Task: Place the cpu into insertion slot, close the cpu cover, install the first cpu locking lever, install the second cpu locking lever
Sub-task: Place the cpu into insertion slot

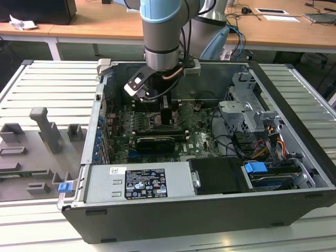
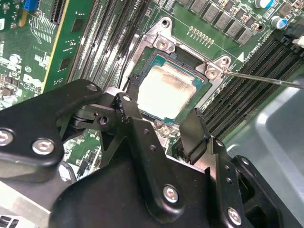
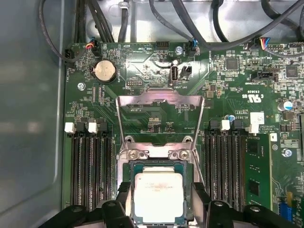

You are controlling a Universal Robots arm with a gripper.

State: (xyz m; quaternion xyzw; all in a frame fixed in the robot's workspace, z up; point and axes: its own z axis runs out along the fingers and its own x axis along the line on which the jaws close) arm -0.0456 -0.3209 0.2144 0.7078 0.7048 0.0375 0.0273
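The cpu (image 3: pixel 158 195), a square chip with a silvery-tan top, lies flat in the insertion slot (image 3: pixel 156 164) on the green motherboard (image 3: pixel 142 71); it also shows in the second wrist view (image 2: pixel 166 91). The cpu cover (image 3: pixel 159 95), a silvery frame plate, stands swung open beyond the slot. My gripper (image 2: pixel 159 110) hangs just over the chip, open, with one black finger (image 2: pixel 127 108) on each side and a thin gap to the chip's edges. A thin metal lever rod (image 2: pixel 266 79) sticks out past the socket's corner. In the exterior view the gripper (image 1: pixel 167 116) reaches down into the computer case.
Long black memory slots (image 3: pixel 90 171) flank the socket on both sides. A black expansion card (image 1: pixel 155 142) lies in front of the gripper, a power supply (image 1: pixel 139 181) and drive cage (image 1: pixel 247 107) fill the case. Cables (image 3: pixel 190 28) run along the board's edge. Grey fixtures (image 1: pixel 47 131) stand outside on the table.
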